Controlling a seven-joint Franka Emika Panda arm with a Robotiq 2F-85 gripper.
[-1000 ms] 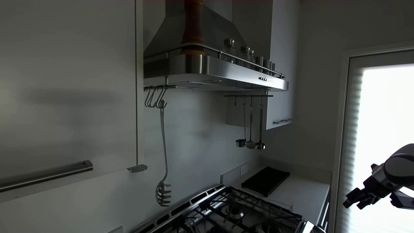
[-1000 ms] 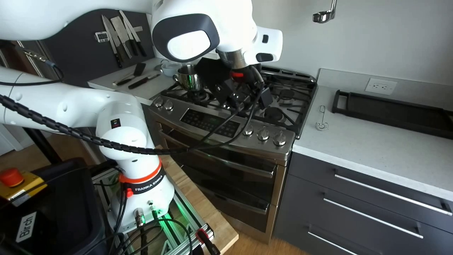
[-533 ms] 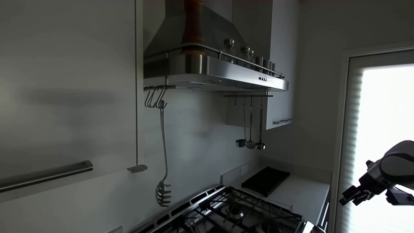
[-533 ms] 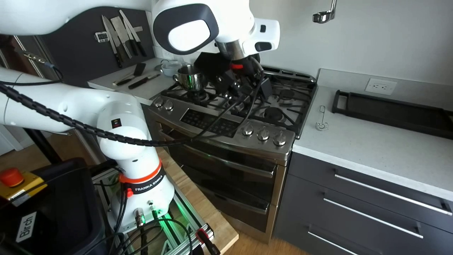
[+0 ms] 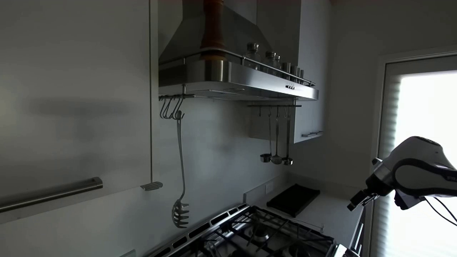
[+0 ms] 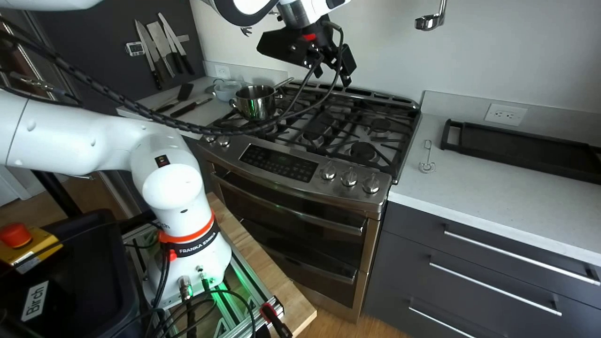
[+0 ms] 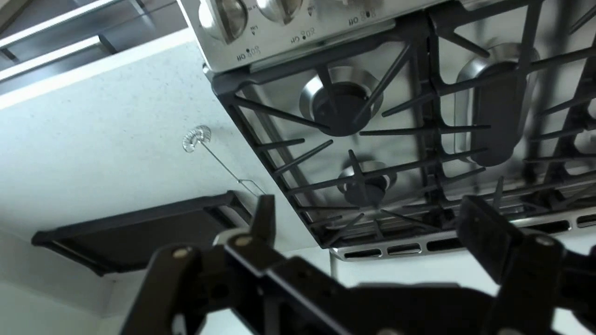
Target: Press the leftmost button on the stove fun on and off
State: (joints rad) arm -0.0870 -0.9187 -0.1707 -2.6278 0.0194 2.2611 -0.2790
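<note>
Panda arm (image 6: 89, 141) bent, end effector (image 7: 370, 211) angled down, released, fingers (image 7: 486, 232) spread! Leftmost button (image 5: 287, 86), up on the range hood (image 5: 246, 76); gas range (image 6: 281, 234) at the left edge of the desk (image 6: 507, 206). Base (image 6: 195, 263) reads "FRANKA EMIKA", label (image 6: 34, 301) "Birch".

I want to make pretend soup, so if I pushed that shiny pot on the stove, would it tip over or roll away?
The metal pot stands upright and looks broad, so it probably wouldn't tip or roll easily. It seems to sit on black grates with gaps, so it might bump along. Its shiny metal looks hard, so it likely wouldn't bend.
</note>
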